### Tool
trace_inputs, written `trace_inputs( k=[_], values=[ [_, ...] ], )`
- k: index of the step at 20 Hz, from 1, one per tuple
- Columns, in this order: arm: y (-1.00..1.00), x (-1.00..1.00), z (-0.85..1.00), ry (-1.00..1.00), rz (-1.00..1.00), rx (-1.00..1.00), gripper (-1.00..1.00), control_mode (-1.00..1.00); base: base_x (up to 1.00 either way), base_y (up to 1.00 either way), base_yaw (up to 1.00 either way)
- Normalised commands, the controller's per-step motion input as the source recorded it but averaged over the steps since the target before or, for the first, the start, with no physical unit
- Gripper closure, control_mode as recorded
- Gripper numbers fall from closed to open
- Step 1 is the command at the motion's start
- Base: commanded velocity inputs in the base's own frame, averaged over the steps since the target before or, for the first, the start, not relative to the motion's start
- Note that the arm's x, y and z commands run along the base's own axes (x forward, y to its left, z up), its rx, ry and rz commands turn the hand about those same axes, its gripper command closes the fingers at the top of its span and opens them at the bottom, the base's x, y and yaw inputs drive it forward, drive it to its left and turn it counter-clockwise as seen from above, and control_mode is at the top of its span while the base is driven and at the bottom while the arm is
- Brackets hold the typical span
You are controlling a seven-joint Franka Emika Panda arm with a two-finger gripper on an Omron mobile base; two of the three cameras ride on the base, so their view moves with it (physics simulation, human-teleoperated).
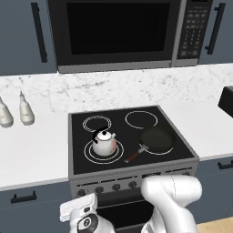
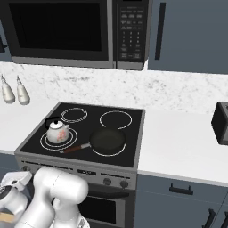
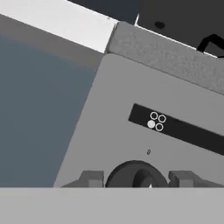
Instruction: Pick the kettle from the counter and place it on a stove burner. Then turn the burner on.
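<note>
The kettle (image 1: 104,142) (image 2: 58,130), small, whitish and black-handled, stands upright on the large double-ring stove burner (image 1: 119,152) (image 2: 73,139) at the front left of the black glass hob. The white marble-look counter (image 1: 32,145) (image 2: 178,142) runs on both sides of the stove. My gripper (image 3: 136,178) is low at the stove's grey front panel, far below the kettle. Its two fingertips (image 3: 92,178) sit tight on either side of a dark round knob (image 3: 135,173). Above the knob a small black plate (image 3: 156,122) shows several circles, one filled white.
A black frying pan (image 1: 157,139) (image 2: 107,139) with a reddish handle lies on the front right burner. Two pale bottles (image 1: 26,109) (image 2: 21,92) stand at the back left. A dark toaster (image 1: 226,101) (image 2: 220,122) sits on the right. More knobs (image 1: 116,186) line the panel.
</note>
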Motion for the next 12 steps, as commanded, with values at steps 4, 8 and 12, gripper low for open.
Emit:
trace_inputs(
  k=[4, 8, 12],
  values=[
    [0.47, 0.00, 0.00, 0.00, 0.16, -0.33, 1.00, -1.00, 0.00, 0.00, 0.00],
    [0.47, 0.00, 0.00, 0.00, 0.16, -0.33, 1.00, -1.00, 0.00, 0.00, 0.00],
    [0.50, 0.00, 0.00, 0.01, 0.16, -0.32, 1.00, -1.00, 0.00, 0.00, 0.00]
  ],
)
